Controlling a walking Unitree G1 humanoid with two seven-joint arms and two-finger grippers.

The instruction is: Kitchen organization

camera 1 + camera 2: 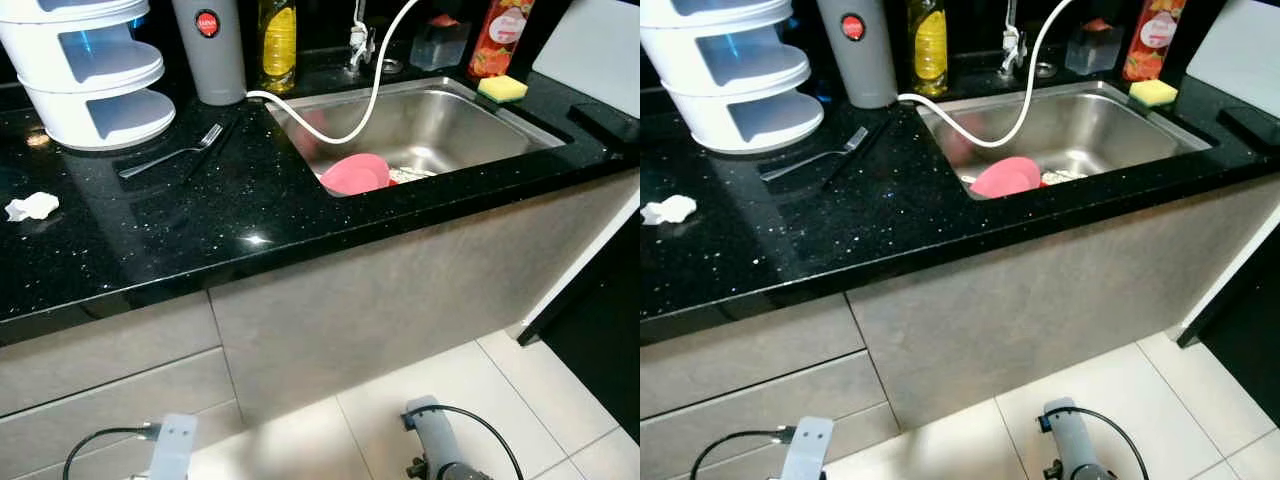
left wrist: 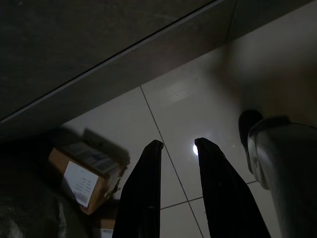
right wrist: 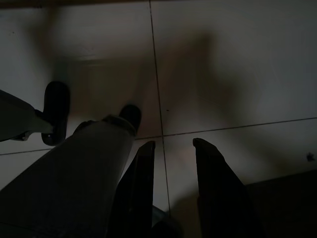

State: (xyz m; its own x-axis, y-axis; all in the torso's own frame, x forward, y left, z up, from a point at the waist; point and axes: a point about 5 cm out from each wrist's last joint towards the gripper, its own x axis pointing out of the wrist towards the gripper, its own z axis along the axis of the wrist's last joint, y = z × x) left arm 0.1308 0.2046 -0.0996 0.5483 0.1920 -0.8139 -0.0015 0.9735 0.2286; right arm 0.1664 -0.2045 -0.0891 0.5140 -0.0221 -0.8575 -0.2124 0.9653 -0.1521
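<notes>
A slim silver fork [image 1: 172, 153] is seen flat on the black countertop [image 1: 250, 215], at 9 o'clock from the sink [image 1: 450, 120]. Left gripper [image 2: 178, 147] and right gripper [image 3: 173, 144] hang parted, holding nothing.

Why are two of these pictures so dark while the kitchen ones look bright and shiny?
Both wrist views point at shaded floor tiles below the counter; the left wrist view catches one lamp glint. The eye views are well lit, with glare on the black countertop and the steel sink.

No text can be read for certain. The grey canister [image 1: 209, 48] carries a round red badge with tiny white lettering, too small to read. The cardboard box [image 2: 85, 176] bears a white barcode label, illegible.
</notes>
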